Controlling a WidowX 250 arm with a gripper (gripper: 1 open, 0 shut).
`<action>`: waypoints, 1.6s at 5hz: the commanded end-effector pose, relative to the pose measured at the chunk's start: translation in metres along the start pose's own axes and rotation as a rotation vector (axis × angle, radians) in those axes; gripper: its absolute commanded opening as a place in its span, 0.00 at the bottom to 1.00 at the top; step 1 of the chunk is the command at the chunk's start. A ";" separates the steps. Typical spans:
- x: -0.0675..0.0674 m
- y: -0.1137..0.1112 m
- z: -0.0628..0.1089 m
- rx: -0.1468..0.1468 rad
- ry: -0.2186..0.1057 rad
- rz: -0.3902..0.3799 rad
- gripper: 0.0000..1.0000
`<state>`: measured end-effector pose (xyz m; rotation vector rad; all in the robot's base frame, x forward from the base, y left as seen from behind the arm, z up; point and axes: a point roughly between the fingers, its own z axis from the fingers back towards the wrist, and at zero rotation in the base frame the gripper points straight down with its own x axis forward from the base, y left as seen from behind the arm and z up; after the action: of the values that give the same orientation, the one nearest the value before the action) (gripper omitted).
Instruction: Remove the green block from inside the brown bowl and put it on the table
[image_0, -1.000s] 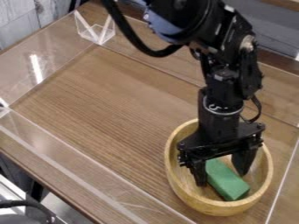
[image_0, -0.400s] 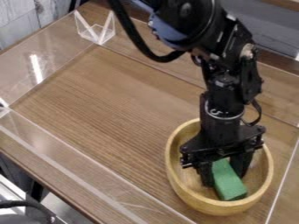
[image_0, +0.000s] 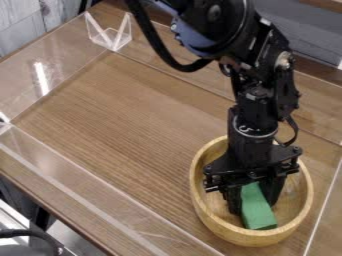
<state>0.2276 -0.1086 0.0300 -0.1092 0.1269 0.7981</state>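
while inside the brown bowl (image_0: 211, 212), fingers (image_0: 271, 190) clamp the green block (image_0: 258, 211).

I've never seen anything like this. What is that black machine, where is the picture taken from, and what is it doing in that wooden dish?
The black machine is a robot arm, seen from a single camera placed off to one side and above. At its tip is a two-fingered hand pointing straight down. It reaches into a brown bowl standing on the table, a wood-grain top with low clear walls. Inside the bowl lies a green block. The fingers have closed onto the block's upper end, so it is gripped but not yet lifted out.
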 end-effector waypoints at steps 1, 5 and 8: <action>0.001 -0.011 0.017 -0.046 -0.028 -0.037 0.00; 0.000 -0.007 0.032 -0.029 -0.032 -0.122 0.00; 0.001 -0.006 0.052 -0.040 -0.036 -0.195 0.00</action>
<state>0.2259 -0.1035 0.0649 -0.1037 0.1232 0.6092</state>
